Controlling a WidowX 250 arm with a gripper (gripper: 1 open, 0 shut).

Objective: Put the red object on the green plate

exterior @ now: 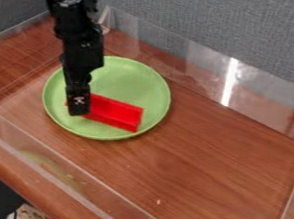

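Pincer (75, 106) pointing straight down over left part of green plate (146, 83), jaws spread wide, holding nothing; tip low over plate surface, contact with it not discernible. Red object (114, 113) lying flat on plate, partly behind pincer, left end just past tip, touching or not unclear. Clear low walls (209, 61) fencing wooden table (210, 170) on all sides; broad bare wood to right and front, plate close to left wall.

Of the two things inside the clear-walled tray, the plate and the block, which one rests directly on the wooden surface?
The green plate: it sits flat on the wood, while the red object lies on top of it.
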